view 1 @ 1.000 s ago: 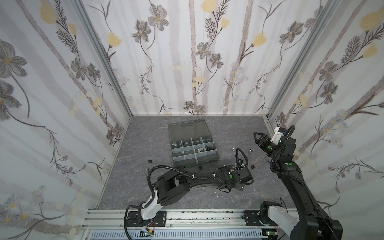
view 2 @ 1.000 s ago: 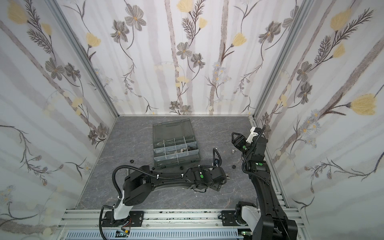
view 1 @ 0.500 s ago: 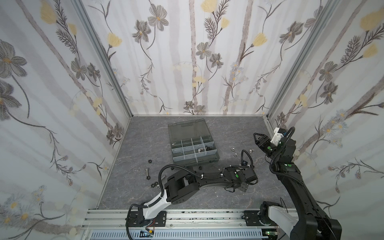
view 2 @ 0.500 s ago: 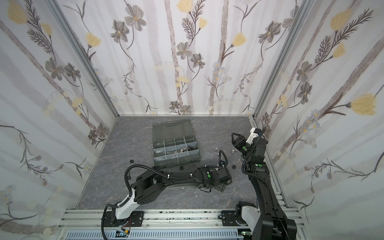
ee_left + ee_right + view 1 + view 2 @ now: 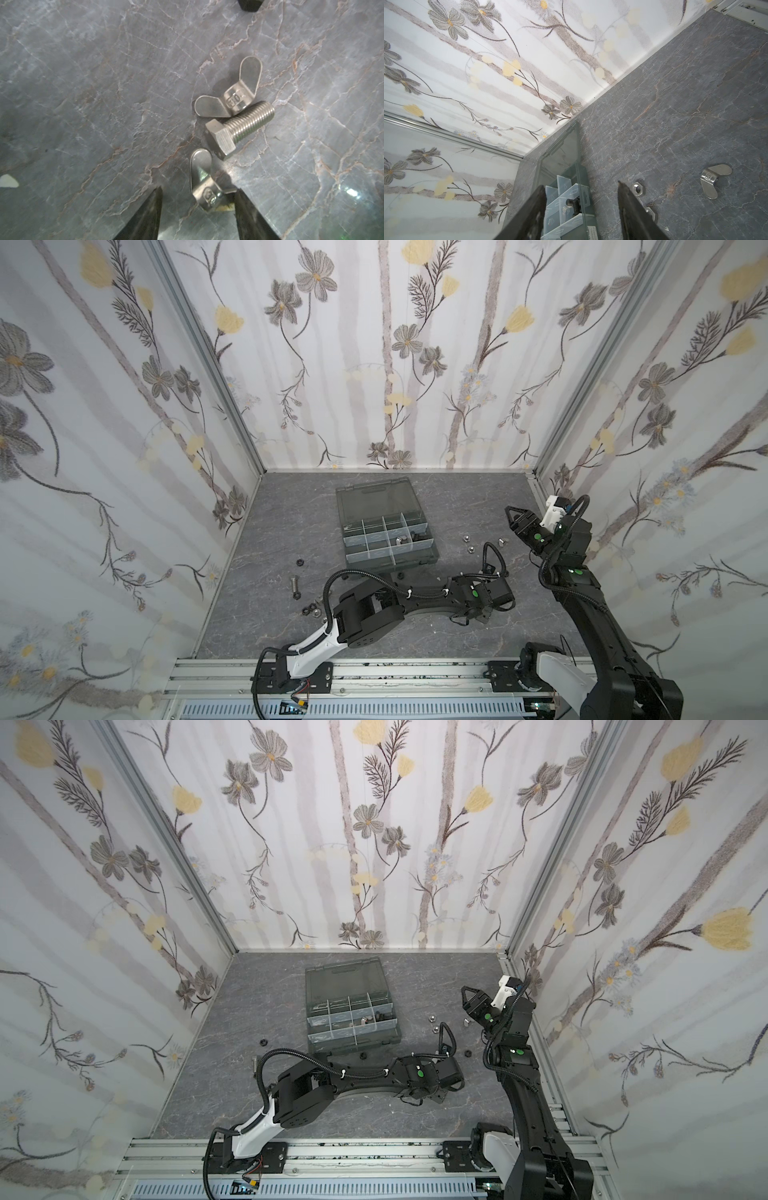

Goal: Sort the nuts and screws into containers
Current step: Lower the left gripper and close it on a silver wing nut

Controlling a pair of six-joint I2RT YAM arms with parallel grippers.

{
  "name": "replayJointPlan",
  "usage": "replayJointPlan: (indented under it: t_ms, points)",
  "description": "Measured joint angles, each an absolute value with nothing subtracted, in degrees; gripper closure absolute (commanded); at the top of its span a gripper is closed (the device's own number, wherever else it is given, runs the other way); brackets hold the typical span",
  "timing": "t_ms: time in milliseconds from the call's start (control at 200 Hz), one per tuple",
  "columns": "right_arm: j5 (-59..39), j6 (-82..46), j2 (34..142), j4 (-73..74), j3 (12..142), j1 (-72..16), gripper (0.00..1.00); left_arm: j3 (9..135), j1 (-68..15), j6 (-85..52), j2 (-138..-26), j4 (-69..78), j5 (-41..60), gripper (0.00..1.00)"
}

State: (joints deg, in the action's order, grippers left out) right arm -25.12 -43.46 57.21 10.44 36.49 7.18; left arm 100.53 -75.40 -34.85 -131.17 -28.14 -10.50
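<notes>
- My left gripper, 5 o'clock of box: jaws part-open astride a wing nut; screw just beside it.
- My right gripper, 3 o'clock of box: jaws apart, empty.

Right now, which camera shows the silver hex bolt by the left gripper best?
The left wrist view: the silver hex bolt lies close and sharp. In both top views the left arm seems to hide it; the right wrist view misses it.
</notes>
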Motion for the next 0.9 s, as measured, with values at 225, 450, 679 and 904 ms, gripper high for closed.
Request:
replayJointPlan:
  t_ms: [225, 450, 679, 904]
  points:
    - [-25.15, -43.9, 56.9, 11.33, 36.32, 7.18, 0.45, 99.02, -74.52, -34.87, -130.41, -26.7, -10.28, 0.57]
    - [-25.19, -43.92, 56.75, 11.33, 36.32, 7.14, 0.45, 98.35, -73.6, -34.85, -129.93, -26.41, -10.33, 0.5]
    - [-25.58, -44.07, 57.39, 11.53, 36.32, 7.14, 0.45, 100.16, -73.38, -34.85, -130.08, -27.51, -10.31, 0.45]
    - [-25.91, -44.07, 58.48, 12.01, 36.32, 7.14, 0.46, 102.21, -72.69, -34.85, -131.61, -27.49, -9.8, 0.53]
